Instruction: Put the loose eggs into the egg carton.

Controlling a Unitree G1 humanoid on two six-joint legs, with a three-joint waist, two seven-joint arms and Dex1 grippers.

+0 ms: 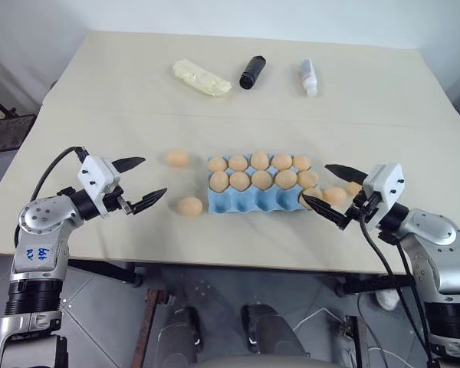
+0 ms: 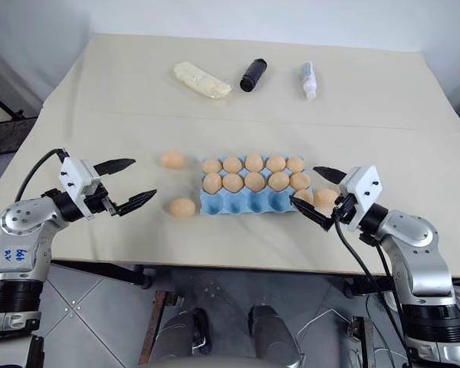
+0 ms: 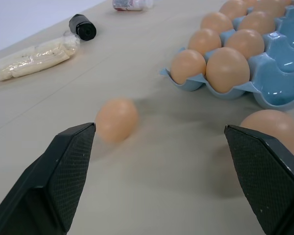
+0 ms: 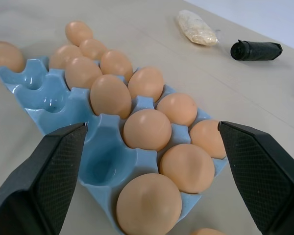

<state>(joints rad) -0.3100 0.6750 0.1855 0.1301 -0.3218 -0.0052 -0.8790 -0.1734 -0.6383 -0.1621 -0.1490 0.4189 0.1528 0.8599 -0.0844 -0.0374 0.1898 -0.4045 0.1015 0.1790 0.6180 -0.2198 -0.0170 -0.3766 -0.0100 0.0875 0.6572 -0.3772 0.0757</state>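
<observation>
1. My left pincer [image 1: 140,184] hangs released, holding nothing, just left of two loose eggs: one [image 1: 177,158] farther off, one [image 1: 189,205] nearer.
2. My right pincer [image 1: 327,189] is also released and empty, at the egg carton's [image 1: 249,201] right end, with more loose eggs [image 1: 335,195] between its fingers.
3. The carton sits mid-surface [image 1: 100,100]; its near row is mostly empty.

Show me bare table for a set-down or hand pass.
Free: the wide strip between the egg carton and the far row of yellow lump, black cylinder and bottle. Crowded: loose eggs flank both carton ends.
</observation>
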